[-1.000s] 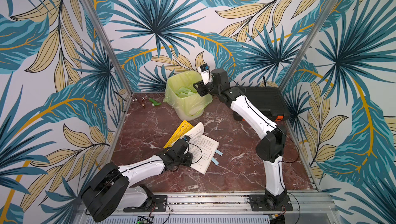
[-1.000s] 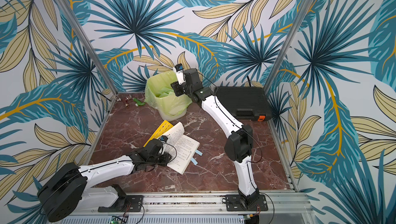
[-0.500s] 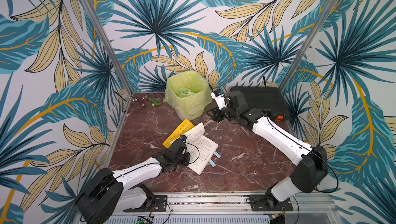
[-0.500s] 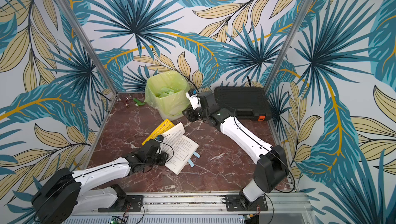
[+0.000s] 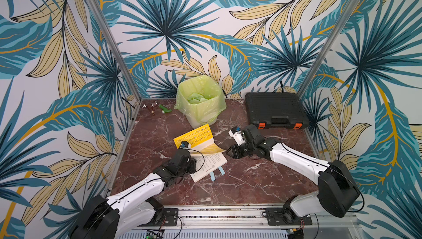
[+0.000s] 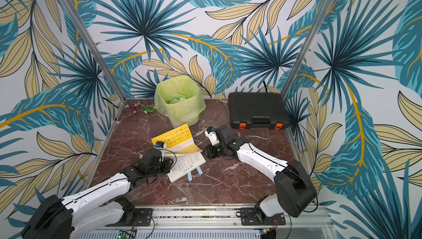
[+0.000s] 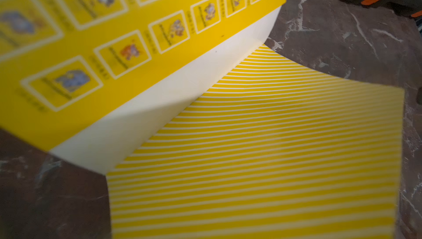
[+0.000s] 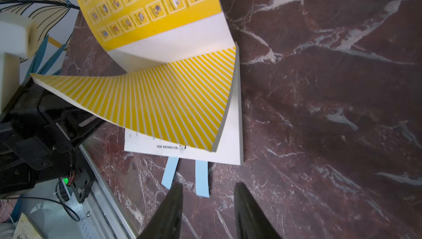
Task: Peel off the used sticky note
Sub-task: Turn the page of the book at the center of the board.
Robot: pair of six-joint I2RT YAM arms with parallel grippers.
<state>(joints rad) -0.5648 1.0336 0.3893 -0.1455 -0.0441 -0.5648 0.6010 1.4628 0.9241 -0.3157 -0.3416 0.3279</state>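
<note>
An open book (image 5: 211, 163) (image 6: 187, 162) lies mid-table, its yellow cover (image 5: 194, 136) (image 7: 137, 32) tilted up. A yellow-striped leaf (image 8: 159, 103) (image 7: 251, 158) arches over the white page. Two pale blue sticky notes (image 8: 170, 172) (image 8: 202, 178) poke out from the page's near edge, seen in both top views (image 5: 212, 176) (image 6: 199, 171). My left gripper (image 5: 194, 158) (image 6: 170, 159) (image 8: 57, 116) sits under the striped leaf's corner, and the leaf hides its fingers. My right gripper (image 8: 209, 185) (image 5: 230, 152) (image 6: 206, 152) stands open low beside the book, both notes a short way off from its fingers, untouched.
A bin lined with a green bag (image 5: 198, 103) holds pale paper scraps behind the book. A black case (image 5: 274, 107) lies at the back right. Small bottles (image 5: 155, 108) lie in the back left corner. A metal rail (image 5: 217, 212) runs along the front edge.
My right arm has swung from above the bin down to the table beside the book. The left gripper has shifted slightly, and the striped leaf now bends over the page.
</note>
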